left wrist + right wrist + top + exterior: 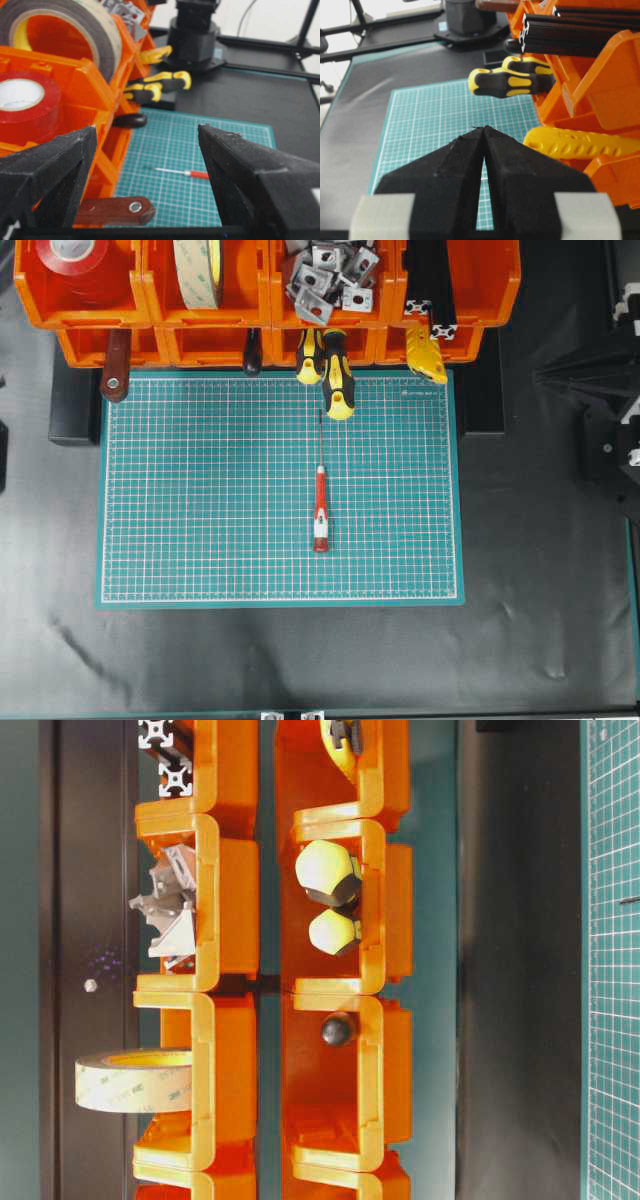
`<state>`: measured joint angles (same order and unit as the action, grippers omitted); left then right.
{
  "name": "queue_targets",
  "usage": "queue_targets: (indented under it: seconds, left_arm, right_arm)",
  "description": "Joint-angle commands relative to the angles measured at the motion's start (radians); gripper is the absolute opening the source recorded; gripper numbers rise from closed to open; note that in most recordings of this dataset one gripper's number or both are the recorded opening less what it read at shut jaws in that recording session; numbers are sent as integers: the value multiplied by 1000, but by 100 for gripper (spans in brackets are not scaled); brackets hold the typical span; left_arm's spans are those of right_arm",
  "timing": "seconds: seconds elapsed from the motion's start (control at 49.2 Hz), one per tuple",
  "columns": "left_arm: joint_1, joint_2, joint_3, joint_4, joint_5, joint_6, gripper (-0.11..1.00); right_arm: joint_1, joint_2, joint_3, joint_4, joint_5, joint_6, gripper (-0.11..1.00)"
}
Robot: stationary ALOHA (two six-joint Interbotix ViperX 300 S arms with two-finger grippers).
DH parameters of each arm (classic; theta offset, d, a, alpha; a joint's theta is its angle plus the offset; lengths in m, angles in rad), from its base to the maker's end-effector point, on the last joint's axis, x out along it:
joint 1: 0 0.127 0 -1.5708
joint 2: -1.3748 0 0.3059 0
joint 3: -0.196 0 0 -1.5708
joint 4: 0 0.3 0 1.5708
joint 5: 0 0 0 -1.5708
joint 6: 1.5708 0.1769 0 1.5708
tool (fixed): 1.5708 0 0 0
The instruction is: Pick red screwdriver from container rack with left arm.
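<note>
- Oddly for a rack pick, the slim red-handled screwdriver with a white band (pixel 321 512) lies flat on the green gridded cutting mat (pixel 200 490), well apart from the joined bright orange plastic bins of the container rack (pixel 270 300), its thin metal shaft pointing toward the bins
- From the left wrist view, the left arm's black foam-padded gripper (pixel 147 165) has its jaws spread wide and holds nothing; the screwdriver (pixel 186 173) shows small in the gap between them, farther out on the mat (pixel 200 150)
- The right arm's black gripper (pixel 484 150) has its jaws pressed together with nothing between them, parked near the rack's (pixel 600 90) edge
- Judged from this, the task looks close to done or reset, with the tool out of the rack; if a grasp is wanted, the left gripper should travel out over the mat and turn so its jaws straddle the handle crosswise
- Closing on the red handle rather than the thin shaft would likely give a surer hold, and descending squarely should keep a pad from nudging the tool sideways
- The brown wooden flat handle with a metal-ringed hole (pixel 117 211) sits fairly close to the left gripper and the thick yellow-and-black screwdriver handles (pixel 157 86) jut from the bins farther off, so lifting clear before moving across seems wise
</note>
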<state>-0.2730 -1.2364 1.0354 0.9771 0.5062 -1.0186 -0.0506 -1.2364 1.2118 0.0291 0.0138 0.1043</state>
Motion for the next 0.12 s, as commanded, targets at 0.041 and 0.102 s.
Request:
queue_targets:
  seconds: [0.041,0.102]
  left_arm:
    - [8,21,0,3,-8,-5,79]
    - [9,29,5,3,-6,-5,79]
  right_arm:
    - [0,21,-6,3,-9,2,-1]
    - [0,26,0,3,-9,2,-1]
